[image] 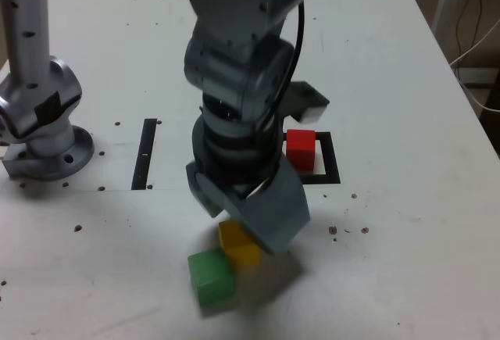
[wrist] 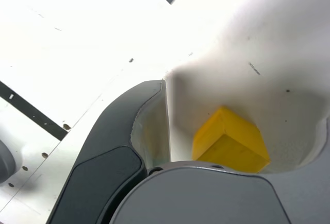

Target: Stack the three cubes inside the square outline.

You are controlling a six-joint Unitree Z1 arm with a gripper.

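Landmark: square outline (image: 328, 170), black frame on the white table (image: 406, 105).
Red cube (image: 300, 149): seen inside the outline.
Yellow cube (image: 238, 245): set nearer the camera than the outline, toward the exterior view's left.
Green cube (image: 211, 277): touching the yellow cube, farther from the outline.
Gripper (image: 254, 215): held wide apart over the yellow cube.

Exterior view: high, off the arm, angled steeply down over the white table (image: 406, 82), mid-range, the arm filling its centre. Wrist view: very near, looking past the gripper (wrist: 206, 147) onto the tabletop. Both views share the yellow cube (image: 238, 244).
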